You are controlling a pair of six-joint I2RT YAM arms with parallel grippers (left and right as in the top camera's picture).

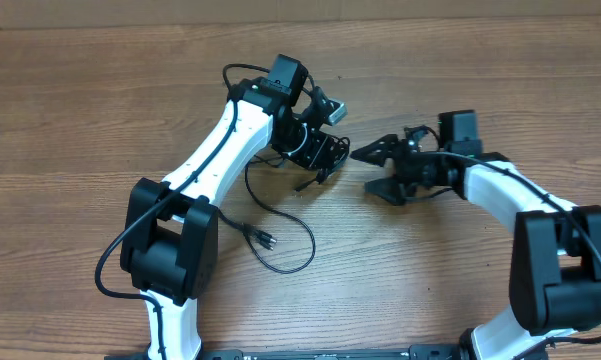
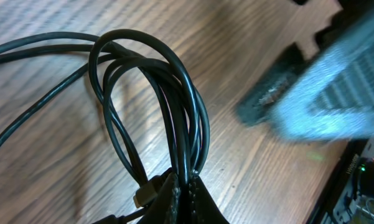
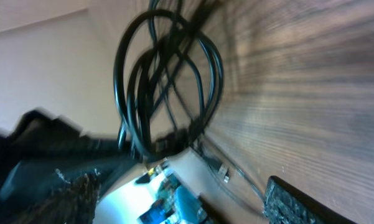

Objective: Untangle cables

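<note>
Lying nearest the robot's base, a loose strand [image 1: 298,250] of the cables [image 1: 280,205] is curling in an open loop on the wooden table [image 1: 70,90]. Its plug [image 1: 263,238] is resting flat and seems to be pointing toward the near right, though it is too small to be sure. From there the strand is running away from the base, up to the left gripper [image 1: 320,158].

That left gripper [image 2: 182,202] is pinching shut on the gathered coils where they cross. It is probably holding there so the knot stays anchored while the other arm works. In the left wrist view, the coils [image 2: 152,93] are standing out from the fingertips as a narrow oval. Their long axis is running straight away from the pinch, with the rounded end pointing away from the gripper. Several strands are overlapping inside the oval, so the tangle is not yet undone.

Just beside the bundle, the right gripper [image 1: 366,170] is facing it with its jaws spread wide and nothing between them. One of its fingers [image 3: 308,202] is showing well apart from the other in the right wrist view. It is likely lining up to take a single loop [image 3: 168,81] and draw it out along that axis. Which strand it is aiming at is too blurred to say.

Beyond both arms, only bare wood is showing.
</note>
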